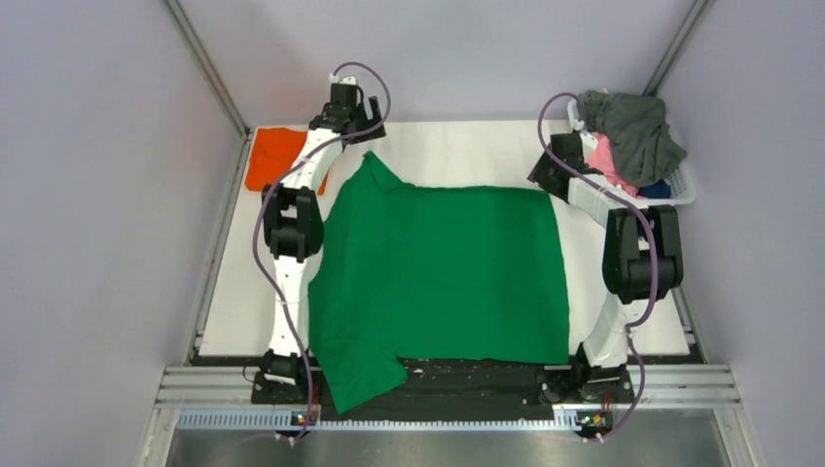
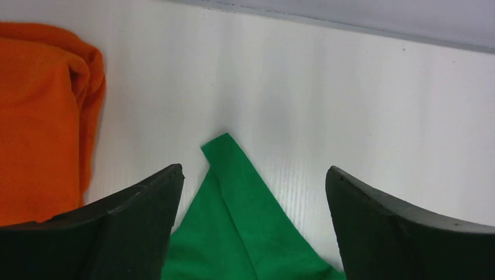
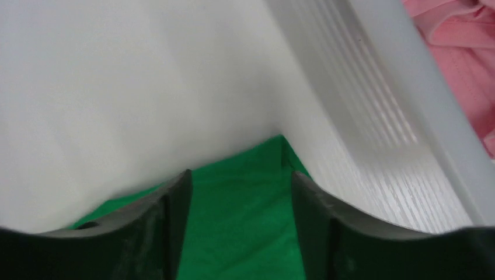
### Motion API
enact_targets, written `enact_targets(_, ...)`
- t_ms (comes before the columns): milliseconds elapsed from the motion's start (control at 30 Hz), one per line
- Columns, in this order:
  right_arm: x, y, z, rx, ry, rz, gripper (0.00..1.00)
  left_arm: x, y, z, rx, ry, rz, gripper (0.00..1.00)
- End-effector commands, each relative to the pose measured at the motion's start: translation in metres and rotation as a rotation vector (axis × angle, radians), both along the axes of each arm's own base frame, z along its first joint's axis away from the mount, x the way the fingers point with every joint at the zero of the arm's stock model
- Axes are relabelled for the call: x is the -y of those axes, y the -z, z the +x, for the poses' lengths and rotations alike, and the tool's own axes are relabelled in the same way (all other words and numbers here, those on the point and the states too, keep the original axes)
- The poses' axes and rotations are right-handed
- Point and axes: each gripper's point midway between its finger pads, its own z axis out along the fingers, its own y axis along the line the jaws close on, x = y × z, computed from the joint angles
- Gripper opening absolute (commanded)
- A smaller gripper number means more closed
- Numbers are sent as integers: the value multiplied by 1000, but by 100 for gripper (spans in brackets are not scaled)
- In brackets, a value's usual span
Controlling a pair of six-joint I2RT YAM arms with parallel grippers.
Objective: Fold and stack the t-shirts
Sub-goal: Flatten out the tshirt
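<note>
A bright green t-shirt (image 1: 438,272) lies spread flat across the middle of a white bench (image 1: 238,302). Its near left part reaches past the bench's near edge. The left fingers (image 2: 134,221) are wide apart above the tip of the shirt's far left sleeve and grip nothing. To their left, at the bench's far left corner, sits a folded orange t-shirt (image 1: 277,156). The right fingers (image 3: 157,227) are also parted — more narrowly — with the green shirt's far right corner showing between them. Just beside them stands a white basket (image 1: 686,185) holding a grey tee (image 1: 637,126) and a pink tee (image 1: 605,156).
</note>
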Motion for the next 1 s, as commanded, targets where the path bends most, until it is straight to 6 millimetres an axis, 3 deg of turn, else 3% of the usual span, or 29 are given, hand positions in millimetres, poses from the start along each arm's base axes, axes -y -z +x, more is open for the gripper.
enact_targets(0,26,-44,32,70,104,-43,75,-2,-30,19,50,0,-84,99)
enact_targets(33,24,-54,35,83,85,-43,88,2,-42,18,67,13,-117,99)
enact_targets(67,20,-62,37,97,51,-35,91,6,-52,15,83,26,-143,99)
enact_targets(167,-1,-76,28,134,-57,7,96,19,-54,-7,73,65,-227,99)
enact_targets(233,-13,-70,13,127,-110,27,97,27,-53,-26,37,83,-278,99)
enact_targets(300,-24,-51,-9,90,-151,53,97,34,-51,-46,-9,77,-326,99)
enact_targets(467,-71,-32,-44,105,-312,155,97,55,-22,-80,-95,97,-417,99)
enact_targets(567,-104,-22,-54,110,-429,189,96,57,-2,-84,-137,58,-425,99)
enact_targets(667,-120,-5,-57,62,-479,203,96,57,16,-86,-182,33,-426,99)
enact_targets(967,-117,30,-63,-29,-466,180,95,60,45,-82,-233,5,-419,99)
